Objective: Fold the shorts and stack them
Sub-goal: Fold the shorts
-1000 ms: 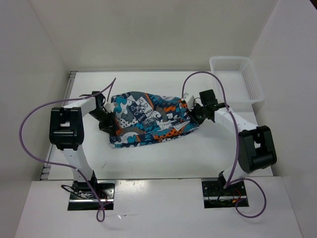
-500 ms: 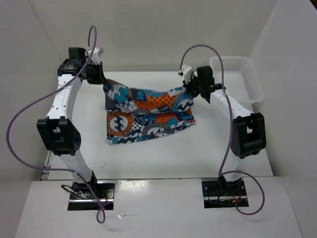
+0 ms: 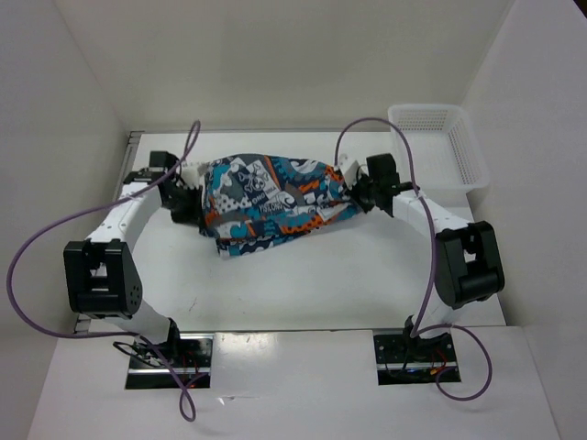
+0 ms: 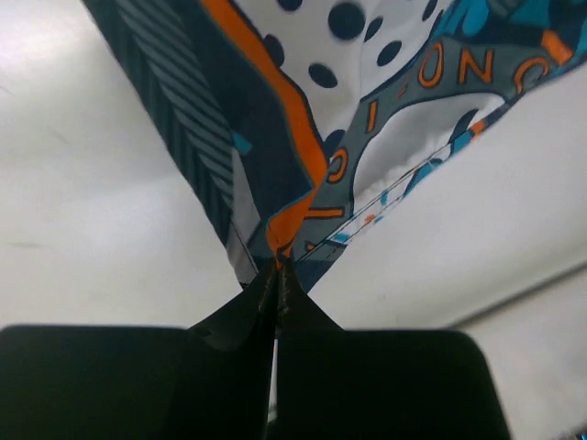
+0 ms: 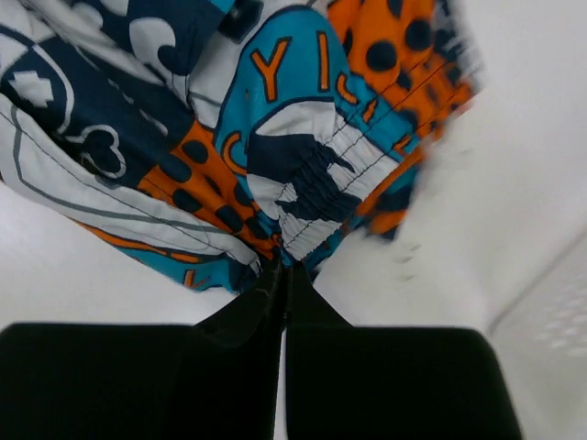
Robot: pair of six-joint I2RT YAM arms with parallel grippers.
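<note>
From above, you see the shorts (image 3: pixel 271 203) hanging in a bunch between your left gripper (image 3: pixel 191 197) and your right gripper (image 3: pixel 352 194). They are over the tabletop (image 3: pixel 303 275), to the left of the white basket (image 3: pixel 438 145) and nearer to you than it. You cannot tell if the low part touches the tabletop.

That view hides the fingertips, but the wrist cameras show them. Your left gripper is pressed together on a thin edge of the shorts, at the end far from the basket. Your right gripper is pinching the bunched stretchy band at the end close to the basket.

Up close you can read orange letters on the cloth: "Y" and "I" by the right gripper, "O" and "N" by the left one. No whole word shows.

Your left arm (image 3: pixel 128 213) and right arm (image 3: pixel 424 213) both reach forward and bend inward, wrists facing each other.
</note>
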